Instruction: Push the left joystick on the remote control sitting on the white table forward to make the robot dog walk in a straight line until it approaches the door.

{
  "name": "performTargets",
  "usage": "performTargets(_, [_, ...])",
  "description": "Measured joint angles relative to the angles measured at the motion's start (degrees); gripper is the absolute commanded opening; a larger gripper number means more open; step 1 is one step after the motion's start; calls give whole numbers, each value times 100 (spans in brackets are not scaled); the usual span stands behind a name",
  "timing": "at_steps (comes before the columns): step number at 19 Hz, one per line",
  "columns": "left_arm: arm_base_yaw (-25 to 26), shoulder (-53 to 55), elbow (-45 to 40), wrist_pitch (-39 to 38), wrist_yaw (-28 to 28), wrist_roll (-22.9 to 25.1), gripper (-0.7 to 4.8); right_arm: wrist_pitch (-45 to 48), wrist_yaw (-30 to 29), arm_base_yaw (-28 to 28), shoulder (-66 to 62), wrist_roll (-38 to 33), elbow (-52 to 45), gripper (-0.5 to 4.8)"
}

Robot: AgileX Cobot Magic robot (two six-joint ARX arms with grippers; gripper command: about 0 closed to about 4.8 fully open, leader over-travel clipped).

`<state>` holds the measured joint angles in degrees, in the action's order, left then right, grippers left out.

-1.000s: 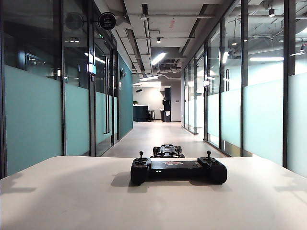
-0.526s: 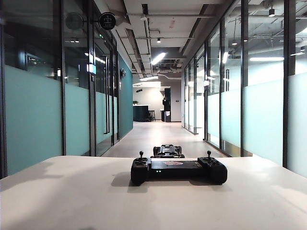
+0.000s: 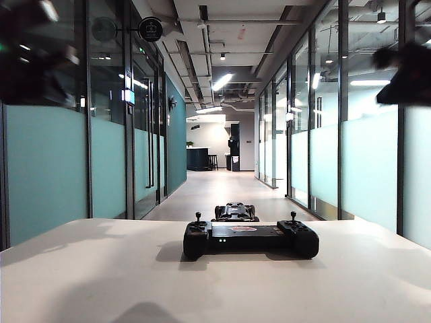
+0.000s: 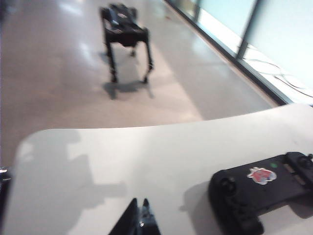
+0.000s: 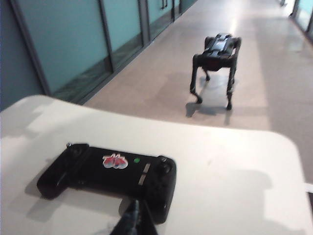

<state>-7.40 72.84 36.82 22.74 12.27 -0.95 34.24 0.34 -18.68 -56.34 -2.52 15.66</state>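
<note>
Both arms have swung into view up high; my left claw [image 4: 139,218] and right claw [image 5: 133,218] hover pinched shut, empty. Left joystick [image 3: 198,217] looks light, springy: nudge its cap.

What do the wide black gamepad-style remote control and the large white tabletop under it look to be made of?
Black gamepad-style remote control: probably moulded plastic, matte, with dull highlights and rounded grips. Large white table: smooth matte surface showing soft shadows, likely laminate or painted board; the core cannot be told.

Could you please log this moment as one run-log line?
left gripper: shut, above white table | right gripper: shut, near remote control | robot dog: standing
</note>
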Motion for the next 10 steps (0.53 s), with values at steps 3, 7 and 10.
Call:
performTargets(3, [-216, 699, 509, 2, 192, 2, -5, 664, 4, 0, -839, 0, -2, -6])
performTargets(7, [-619, 1539, 1134, 7, 229, 9, -5, 1263, 7, -2, -2037, -4, 264, -6])
performTargets(10, [-841, 2081, 1596, 24, 361, 20, -6, 1373, -11, -9, -2898, -22, 739, 19])
